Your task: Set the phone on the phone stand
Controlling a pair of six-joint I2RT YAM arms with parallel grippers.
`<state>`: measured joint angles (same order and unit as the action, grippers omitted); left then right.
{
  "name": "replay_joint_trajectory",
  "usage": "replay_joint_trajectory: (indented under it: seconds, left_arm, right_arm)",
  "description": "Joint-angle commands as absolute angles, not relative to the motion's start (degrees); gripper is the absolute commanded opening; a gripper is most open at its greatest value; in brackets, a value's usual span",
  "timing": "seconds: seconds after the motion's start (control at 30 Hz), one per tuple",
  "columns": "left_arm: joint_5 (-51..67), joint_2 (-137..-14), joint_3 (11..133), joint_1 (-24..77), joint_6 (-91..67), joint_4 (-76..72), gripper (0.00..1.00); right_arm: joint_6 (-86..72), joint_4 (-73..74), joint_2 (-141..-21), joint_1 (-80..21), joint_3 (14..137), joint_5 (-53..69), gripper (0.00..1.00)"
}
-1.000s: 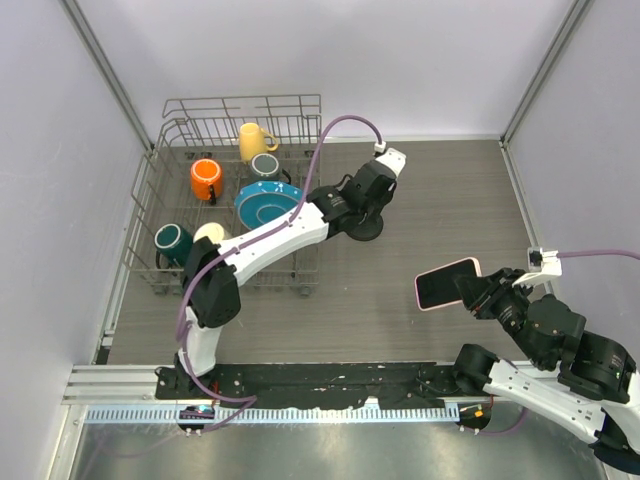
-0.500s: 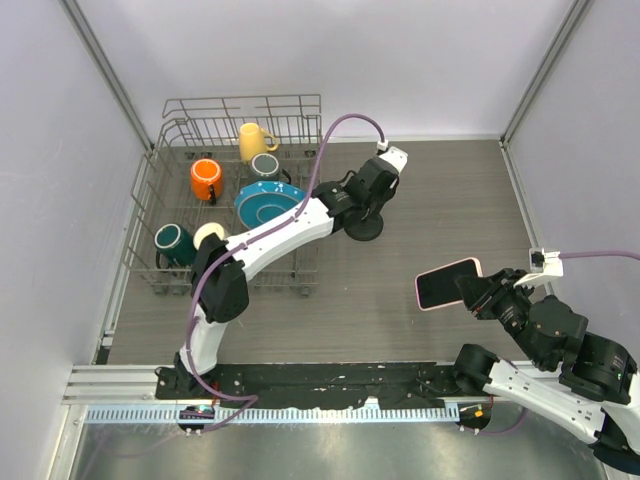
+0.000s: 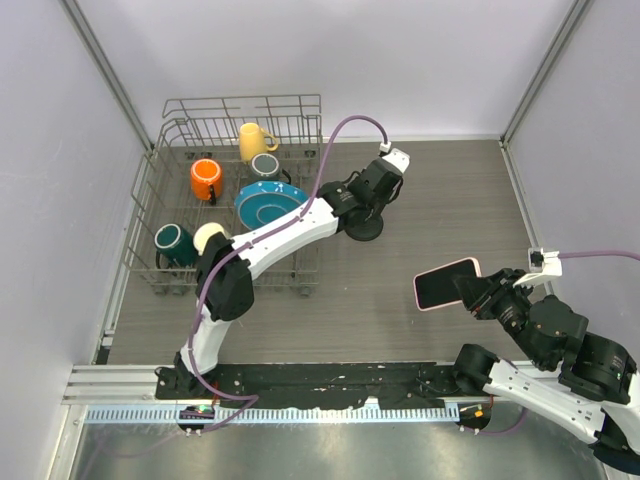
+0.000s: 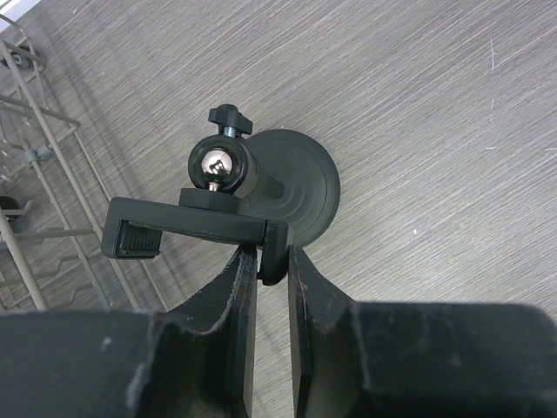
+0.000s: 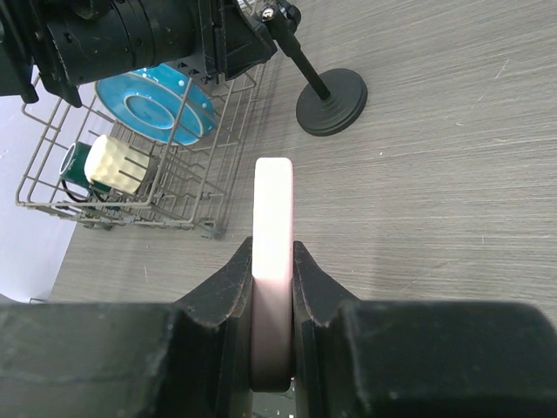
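Note:
The phone [image 3: 445, 284], black screen with a pale pink edge, is held above the table at the right. My right gripper [image 3: 476, 291] is shut on it; in the right wrist view its pink edge [image 5: 272, 226] stands between the fingers. The black phone stand [image 3: 365, 226] sits on the table beside the rack. Its disc base [image 4: 296, 185], post and clamp cradle [image 4: 187, 226] show in the left wrist view, and it also shows in the right wrist view [image 5: 331, 100]. My left gripper [image 4: 268, 261] is shut on the right end of the cradle.
A wire dish rack [image 3: 180, 135] stands at the back left with a blue plate [image 3: 268, 203] and several mugs, among them orange [image 3: 206, 178] and yellow [image 3: 254, 140]. Grey walls close the left, back and right sides.
The left arm's elbow has shifted slightly; its gripper stays at the stand. The phone has stayed still in the right gripper.

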<state>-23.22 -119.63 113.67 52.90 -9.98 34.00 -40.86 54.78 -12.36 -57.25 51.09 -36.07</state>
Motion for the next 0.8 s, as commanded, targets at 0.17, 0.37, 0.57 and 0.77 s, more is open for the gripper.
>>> replay_joint_trajectory:
  seconds: [0.17,0.37,0.57,0.77]
  left_arm:
    - [-28.2,-115.8,114.1,55.1,-9.3,38.3,0.0]
    - [-28.6,-108.8,106.6,60.1,-12.6,38.5,0.0]
    - [-24.7,-101.3,100.0,63.5,-16.0,38.8,0.0]
    - [-23.1,-96.8,95.5,69.1,-15.0,38.9,0.0]
  right_arm:
    - [-40.8,47.4,-13.0,-57.3,51.0,-36.7,0.01]
    - [-40.4,47.1,-13.3,-57.3,50.6,-36.4,0.0]
    - [-40.5,47.1,-13.0,-57.2,50.7,-36.4,0.01]
    - [-40.4,46.8,-12.9,-57.3,50.5,-35.4,0.01]
